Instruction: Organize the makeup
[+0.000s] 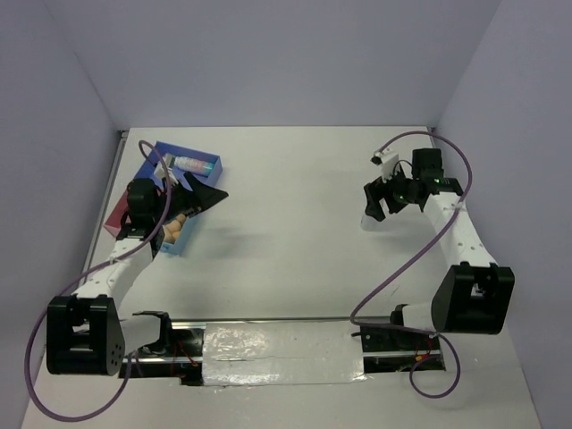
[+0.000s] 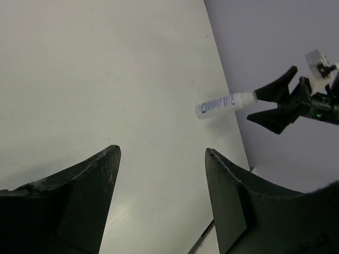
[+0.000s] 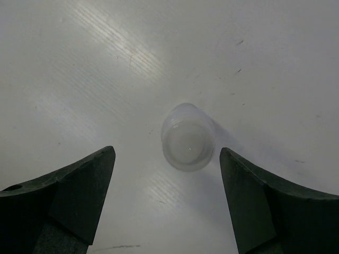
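Bottle [image 3: 188,138] standing upright on right half of surface [image 1: 295,232], off its edges. Dark print on its side showing in left wrist view, too small for reading. Right tool [image 3: 167,150] hanging spread, fingers flanking cap, not touching. Left tool [image 2: 161,150] gaping by tray [image 1: 165,147] at far-left edge. Tube [image 1: 190,163] lying inside, label unreadable. Broad surface stretching between tools.
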